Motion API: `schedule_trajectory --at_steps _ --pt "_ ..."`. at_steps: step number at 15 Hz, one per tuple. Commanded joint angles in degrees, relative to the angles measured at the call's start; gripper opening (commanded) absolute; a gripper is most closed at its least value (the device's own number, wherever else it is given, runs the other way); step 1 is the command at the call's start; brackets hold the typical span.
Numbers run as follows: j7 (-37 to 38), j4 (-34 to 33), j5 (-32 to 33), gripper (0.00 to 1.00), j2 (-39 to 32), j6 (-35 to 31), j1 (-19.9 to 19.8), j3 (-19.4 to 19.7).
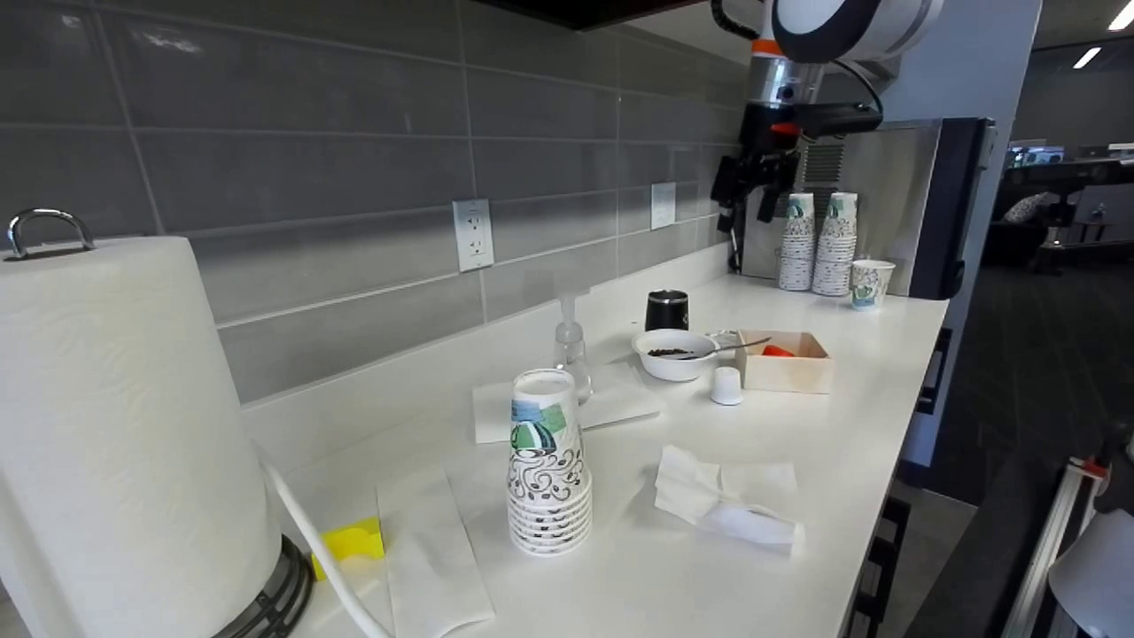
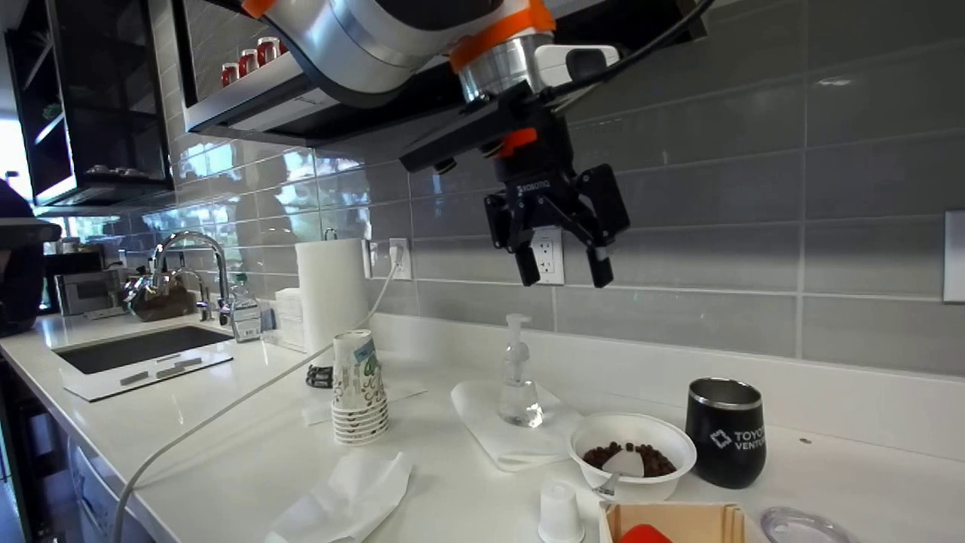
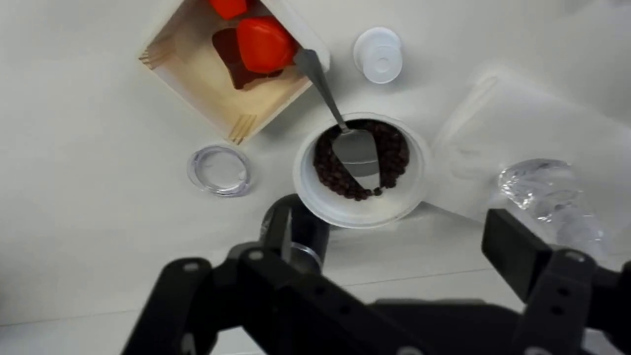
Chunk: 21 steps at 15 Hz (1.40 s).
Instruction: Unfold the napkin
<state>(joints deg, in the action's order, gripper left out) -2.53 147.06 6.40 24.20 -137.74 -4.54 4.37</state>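
Note:
A crumpled, partly folded white napkin [image 1: 726, 501] lies on the counter near its front edge, also in an exterior view [image 2: 348, 501], where its lower part is cut off. Another white napkin [image 1: 620, 394] lies flat and folded under a clear pump bottle; it shows in an exterior view [image 2: 482, 426] and in the wrist view [image 3: 537, 118]. A third folded white napkin [image 1: 430, 549] lies near the paper towel roll. My gripper [image 1: 749, 213] is open and empty, high above the counter, in both exterior views [image 2: 564, 273]. In the wrist view its fingers [image 3: 387, 236] are spread wide.
A white bowl [image 3: 360, 217] with dark beans and a spoon, a black tumbler [image 2: 726, 434], a wooden box [image 1: 788, 377] and a small white cup [image 1: 726, 386] stand nearby. Stacked paper cups [image 1: 547, 470] stand beside the crumpled napkin. A white cable [image 2: 249, 388] crosses the counter.

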Motion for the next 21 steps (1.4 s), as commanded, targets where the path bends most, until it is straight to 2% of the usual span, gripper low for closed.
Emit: schedule_trajectory --at_steps 1,7,10,18,21 --pt "-1.76 0.69 -2.65 1.0 0.56 0.81 4.61 -2.77" --pt "1.03 2.44 -2.35 1.0 0.97 2.19 11.54 -10.91" --pt "5.13 4.29 -1.55 1.0 1.56 3.15 13.86 -15.45" --pt "25.37 10.3 1.96 1.0 1.37 8.51 15.66 -28.18" --pt "32.48 10.12 3.22 1.0 -0.54 11.91 16.21 -32.04"
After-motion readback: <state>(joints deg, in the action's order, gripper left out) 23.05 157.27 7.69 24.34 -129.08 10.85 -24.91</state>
